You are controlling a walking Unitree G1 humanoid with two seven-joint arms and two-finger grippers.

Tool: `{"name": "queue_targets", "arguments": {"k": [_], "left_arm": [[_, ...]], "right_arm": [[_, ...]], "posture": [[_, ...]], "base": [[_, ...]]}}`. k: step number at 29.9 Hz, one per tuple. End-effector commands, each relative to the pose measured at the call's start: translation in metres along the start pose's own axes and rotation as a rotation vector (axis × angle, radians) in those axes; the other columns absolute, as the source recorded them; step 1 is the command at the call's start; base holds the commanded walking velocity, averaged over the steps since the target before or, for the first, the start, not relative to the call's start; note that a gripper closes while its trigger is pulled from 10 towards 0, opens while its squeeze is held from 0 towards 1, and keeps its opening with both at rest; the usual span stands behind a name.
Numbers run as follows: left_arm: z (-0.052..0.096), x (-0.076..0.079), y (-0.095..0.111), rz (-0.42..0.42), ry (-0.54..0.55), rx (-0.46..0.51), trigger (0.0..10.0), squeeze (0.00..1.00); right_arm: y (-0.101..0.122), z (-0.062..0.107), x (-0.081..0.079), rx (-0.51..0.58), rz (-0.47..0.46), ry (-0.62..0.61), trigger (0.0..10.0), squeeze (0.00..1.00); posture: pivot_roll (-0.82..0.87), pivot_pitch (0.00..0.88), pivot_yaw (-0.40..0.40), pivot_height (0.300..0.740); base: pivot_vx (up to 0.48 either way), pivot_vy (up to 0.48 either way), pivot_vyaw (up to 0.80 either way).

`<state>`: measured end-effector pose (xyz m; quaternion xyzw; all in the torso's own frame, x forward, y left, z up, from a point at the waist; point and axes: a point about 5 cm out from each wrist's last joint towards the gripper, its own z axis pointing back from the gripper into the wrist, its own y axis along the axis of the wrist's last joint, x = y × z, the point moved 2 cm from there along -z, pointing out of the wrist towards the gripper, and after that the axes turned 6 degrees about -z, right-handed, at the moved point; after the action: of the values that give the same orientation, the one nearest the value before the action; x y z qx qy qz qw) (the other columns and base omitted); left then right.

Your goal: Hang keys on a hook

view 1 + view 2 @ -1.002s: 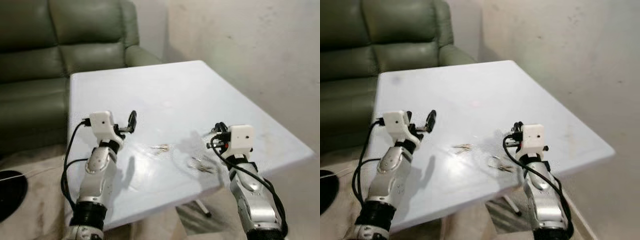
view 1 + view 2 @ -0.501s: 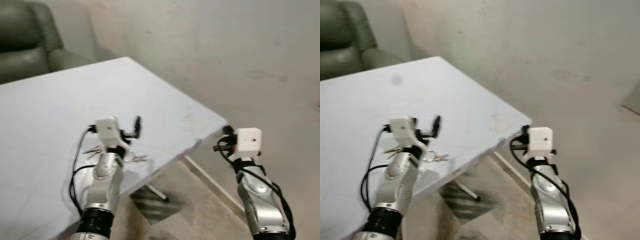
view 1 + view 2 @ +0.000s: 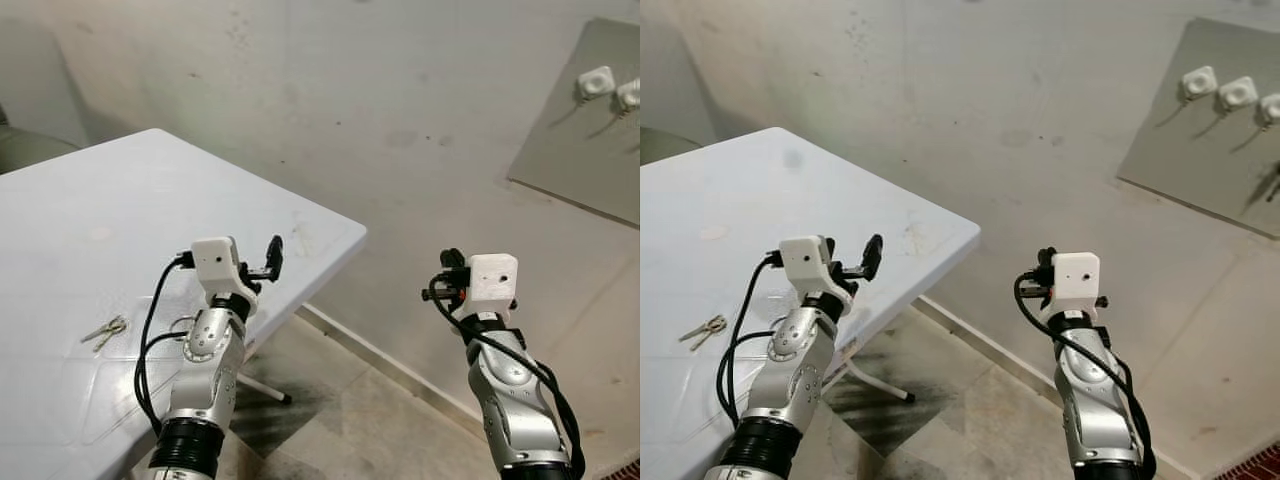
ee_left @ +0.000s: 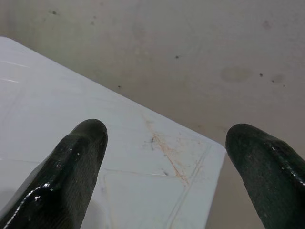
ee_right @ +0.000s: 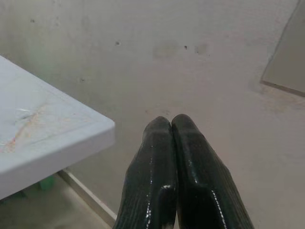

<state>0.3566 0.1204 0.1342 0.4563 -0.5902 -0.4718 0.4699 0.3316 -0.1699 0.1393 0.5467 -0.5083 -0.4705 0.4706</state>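
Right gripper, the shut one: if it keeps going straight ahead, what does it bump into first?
Probably the bare wall. The right gripper points past the table corner, with nothing in between, though depth is hard to judge.

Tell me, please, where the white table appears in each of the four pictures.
Left eye view: the table takes the left side, its corner pointing right.
Right eye view: the table again on the left, with the same corner.
Left wrist view: the table lies beyond the left claw.
Right wrist view: the table corner is beside the right claw.
Shared landmark: the brown stain near that corner.
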Motion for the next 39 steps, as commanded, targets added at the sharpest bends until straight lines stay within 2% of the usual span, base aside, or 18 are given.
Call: {"name": "queue_targets", "arguments": {"k": [1,4,32,39], "left_arm": [[-0.001,0.003,0.003,-0.004,-0.012,0.004,10.0,0.0],[-0.001,0.003,0.002,0.023,-0.005,0.005,10.0,0.0],[0.002,0.007,-0.008,0.033,0.014,-0.066,10.0,0.0],[0.005,0.014,-0.006,-0.008,-0.036,-0.067,10.0,0.0]], "right_arm": [[0.005,-0.002,0.0,0.014,0.0,0.002,10.0,0.0],[0.004,-0.001,0.0,0.012,0.0,0.002,10.0,0.0],[0.005,-0.001,0.001,0.011,0.019,0.008,10.0,0.0],[0.012,0.002,-0.003,0.064,0.005,0.042,10.0,0.0]], "posture": [[0.0,0.0,-0.042,0.74],[0.01,0.0,-0.042,0.74],[0.0,0.0,-0.047,0.74],[0.0,0.002,-0.043,0.74]], "base": [[0.0,-0.48,-0.75],[0.0,0.0,-0.74],[0.0,0.0,-0.74],[0.0,0.0,-0.06]]}}
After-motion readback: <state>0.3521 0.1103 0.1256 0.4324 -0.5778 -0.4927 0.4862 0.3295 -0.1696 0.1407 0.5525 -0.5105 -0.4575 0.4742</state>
